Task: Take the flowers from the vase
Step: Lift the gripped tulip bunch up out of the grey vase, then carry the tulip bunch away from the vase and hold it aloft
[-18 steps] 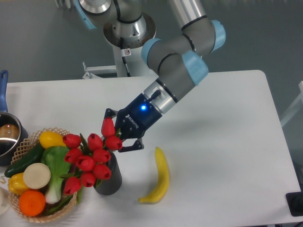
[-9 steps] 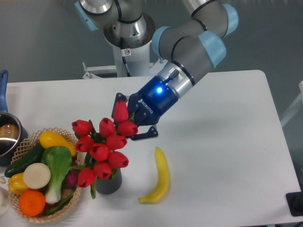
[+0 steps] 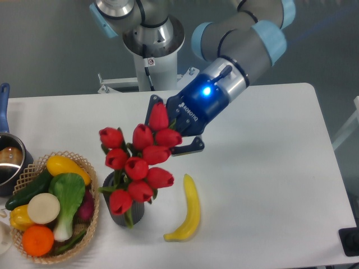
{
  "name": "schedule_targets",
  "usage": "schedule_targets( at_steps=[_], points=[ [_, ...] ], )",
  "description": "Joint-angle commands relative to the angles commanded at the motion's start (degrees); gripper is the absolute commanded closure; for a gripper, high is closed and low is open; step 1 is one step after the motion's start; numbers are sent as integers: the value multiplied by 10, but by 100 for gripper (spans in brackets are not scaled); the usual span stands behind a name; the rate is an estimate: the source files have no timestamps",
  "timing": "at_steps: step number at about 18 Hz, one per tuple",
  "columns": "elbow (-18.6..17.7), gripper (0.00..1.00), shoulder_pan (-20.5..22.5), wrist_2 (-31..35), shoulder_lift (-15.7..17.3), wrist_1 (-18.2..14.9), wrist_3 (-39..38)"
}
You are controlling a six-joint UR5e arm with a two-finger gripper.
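Observation:
The flowers [image 3: 137,162], a bunch of red tulip buds with green leaves, hang lifted above the table, tilted down to the left. My gripper [image 3: 171,133] is shut on the upper end of the bunch, its dark fingers on either side of the topmost buds. The lowest buds and leaves still overlap the mouth of the vase [image 3: 124,210], a short dark grey ribbed cylinder standing upright at the front left of the table. Whether any stems are still inside the vase is hidden by the buds.
A yellow banana [image 3: 188,212] lies just right of the vase. A wicker basket [image 3: 92,216] holding produce sits at the left. A metal pot [image 3: 11,162] with a blue handle is at the far left edge. The arm's base stands behind the table.
The gripper has risen up and to the right with the flowers, drawing the bunch higher out of the vase. The vase has stayed upright in its place.

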Motion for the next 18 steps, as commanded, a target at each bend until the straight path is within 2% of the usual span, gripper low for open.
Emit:
schedule_targets(
  at_steps=[10, 18],
  points=[
    [-4, 100, 22, -3, 4, -1, -12],
    [-6, 100, 124, 22, 3, 0, 59]
  ],
)
